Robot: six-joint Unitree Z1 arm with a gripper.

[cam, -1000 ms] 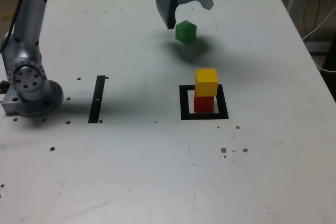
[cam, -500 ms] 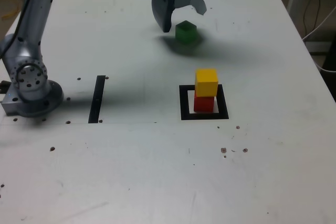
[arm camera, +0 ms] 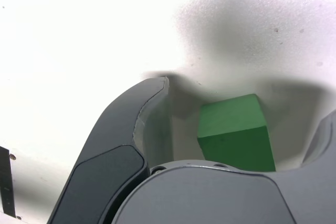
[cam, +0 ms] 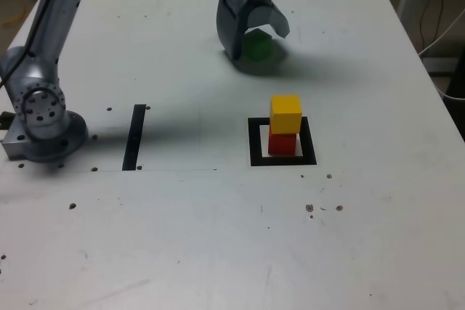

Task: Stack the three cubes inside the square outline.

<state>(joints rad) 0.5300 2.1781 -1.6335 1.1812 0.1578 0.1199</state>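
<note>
The pincer (cam: pixel 256 43) is low over the far part of the white desk (cam: pixel 182 237), its two dark curved jaws spread apart with the green cube (cam: pixel 258 46) sitting between them. In the wrist view the green cube (arm camera: pixel 236 132) rests on the desk inside the gap, with a clear strip of bare surface between it and the one finger (arm camera: pixel 123 150) that shows fully; the other jaw only enters at the edge of that picture, so whether it touches the cube cannot be told. The pincer is open, not clamped on anything.

Well apart from the pincer, nearer the camera in the exterior view, lies the square outline (cam: pixel 254 143), a thick black frame. Inside it stands the red cube (cam: pixel 282 144) with the yellow cube (cam: pixel 285 113) stacked squarely on top of it.

Off toward the exterior view's left of the pincer and nearer the camera, a narrow black strip (cam: pixel 134 136) lies flat on the desk, and beyond that the arm's grey base (cam: pixel 42 117) sits at the desk's edge
</note>
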